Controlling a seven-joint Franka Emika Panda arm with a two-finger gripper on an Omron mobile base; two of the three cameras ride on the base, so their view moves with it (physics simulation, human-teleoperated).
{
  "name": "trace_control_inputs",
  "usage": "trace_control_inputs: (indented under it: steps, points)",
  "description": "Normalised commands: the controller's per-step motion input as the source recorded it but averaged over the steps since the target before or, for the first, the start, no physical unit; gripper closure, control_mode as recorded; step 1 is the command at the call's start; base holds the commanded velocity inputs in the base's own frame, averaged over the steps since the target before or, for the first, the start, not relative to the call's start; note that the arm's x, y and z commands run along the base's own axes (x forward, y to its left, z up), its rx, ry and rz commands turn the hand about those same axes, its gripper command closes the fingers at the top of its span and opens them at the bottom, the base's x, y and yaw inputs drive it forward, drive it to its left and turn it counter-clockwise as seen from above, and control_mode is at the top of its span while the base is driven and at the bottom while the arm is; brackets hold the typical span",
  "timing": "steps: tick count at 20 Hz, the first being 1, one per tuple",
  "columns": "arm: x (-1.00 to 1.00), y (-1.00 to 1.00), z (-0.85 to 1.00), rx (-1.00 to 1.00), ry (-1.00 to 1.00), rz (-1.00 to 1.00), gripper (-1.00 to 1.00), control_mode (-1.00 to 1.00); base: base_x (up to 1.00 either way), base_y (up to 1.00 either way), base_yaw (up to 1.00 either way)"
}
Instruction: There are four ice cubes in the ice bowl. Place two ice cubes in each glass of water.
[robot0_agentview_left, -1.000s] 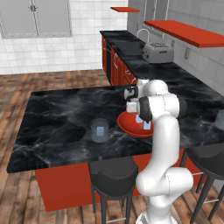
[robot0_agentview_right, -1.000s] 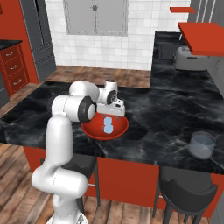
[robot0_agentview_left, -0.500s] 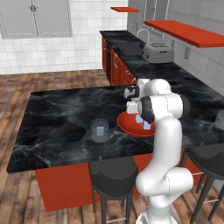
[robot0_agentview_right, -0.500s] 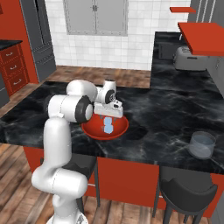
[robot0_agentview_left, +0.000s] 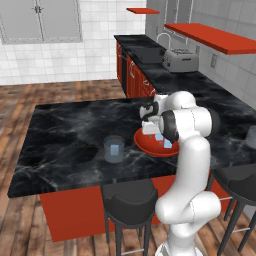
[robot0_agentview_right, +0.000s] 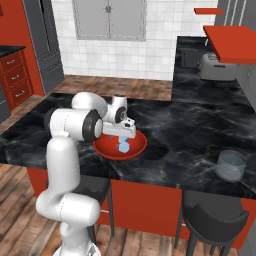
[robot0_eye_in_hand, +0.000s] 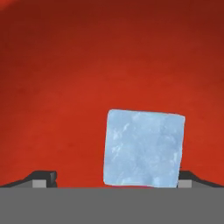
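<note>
The gripper (robot0_eye_in_hand: 113, 177) is lowered into the red ice bowl (robot0_agentview_left: 145, 144), seen at centre right of the left base view and at centre left of the right base view. In the hand view, the two fingertips (robot0_eye_in_hand: 43, 178) are seen at the lower left and lower right corners, spread wide apart, with a pale-blue ice cube (robot0_eye_in_hand: 143, 148) lying between them, nearer the right tip. No contact with the cube can be confirmed; the jaws are judged open and not yet clamped.

In the left base view, one glass of water (robot0_agentview_left: 114, 149) stands on the black marble counter (robot0_agentview_left: 65, 130) to the left of the bowl, and one cube (robot0_agentview_left: 115, 149) is seen inside it. A second glass (robot0_agentview_right: 231, 165) stands at the right of the right base view, well apart from the bowl; whether it holds ice cannot be told. Pale-blue ice (robot0_agentview_right: 123, 146) is visible in the bowl beneath the hand in the right base view, but the count cannot be made out there.

The task is judged to be at an early stage: one cube delivered, a further pick in hand. At least one more cube is owed to the near glass, and the far glass appears unserved.
</note>
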Motion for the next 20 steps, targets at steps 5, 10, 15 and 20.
trace_control_inputs:
  steps: [5, 10, 15, 20]
  points:
    - [0.31, -0.02, 0.00, -0.03, 0.00, 0.00, -1.00, -1.00, 0.00, 0.00, 0.00]
    - [0.26, -0.07, -0.03, -0.01, 0.00, 0.00, -1.00, -1.00, 0.00, 0.00, 0.00]
    - [-0.03, -0.17, -0.01, 0.00, 0.00, 0.00, -1.00, -1.00, 0.00, 0.00, 0.00]
    - [-0.21, -0.01, 0.00, 0.00, 0.00, 0.00, -1.00, -1.00, 0.00, 0.00, 0.00]
